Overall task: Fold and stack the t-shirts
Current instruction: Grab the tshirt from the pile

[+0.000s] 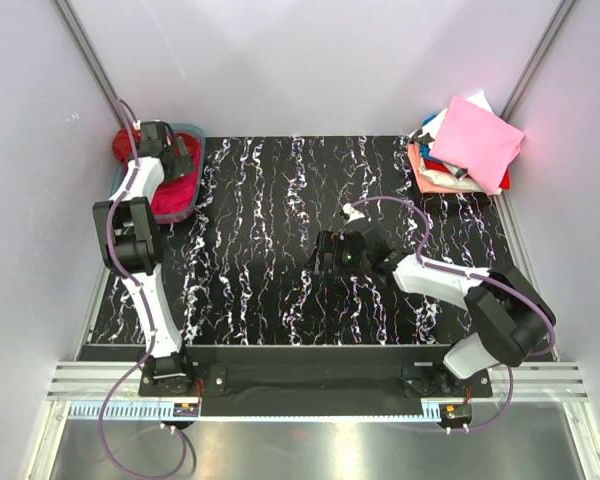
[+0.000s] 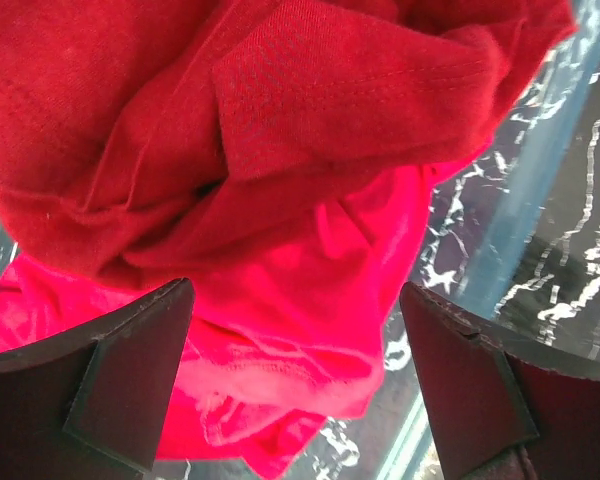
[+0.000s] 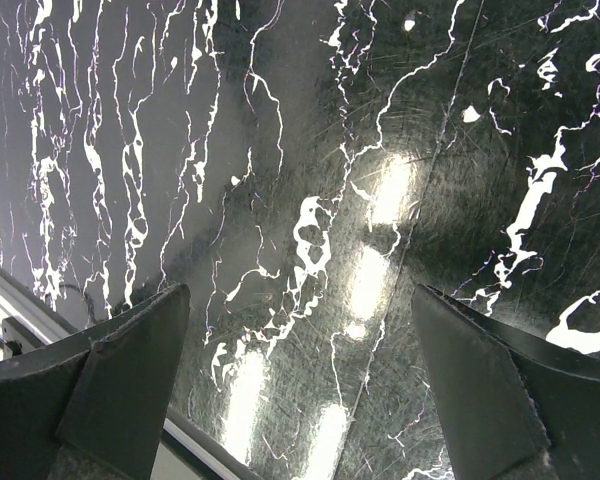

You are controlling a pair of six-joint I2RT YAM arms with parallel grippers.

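Left gripper [image 2: 295, 300] is wide open and empty, hanging right over the tub [image 2: 528, 190]. Crimson shirt [image 2: 280, 110] is bunched dead ahead of it, magenta shirt [image 2: 280, 350] just beneath. Right gripper [image 3: 300, 300] is also wide, over bare table [image 3: 280, 150], well away from both. Left arm's pick, I'd say.

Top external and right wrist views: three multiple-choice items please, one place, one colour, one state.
1. Where does the folded stack sit? A) far right corner of the table B) far left corner C) centre
2. What colour is its top shirt? A) blue B) pink C) green
3. How is the right end effector? A) shut on a shirt B) open, holding nothing C) out of view

1 A: it lies at the far edge, right side.
2 B: a pink square lies uppermost.
3 B: its jaws stand apart over bare table.
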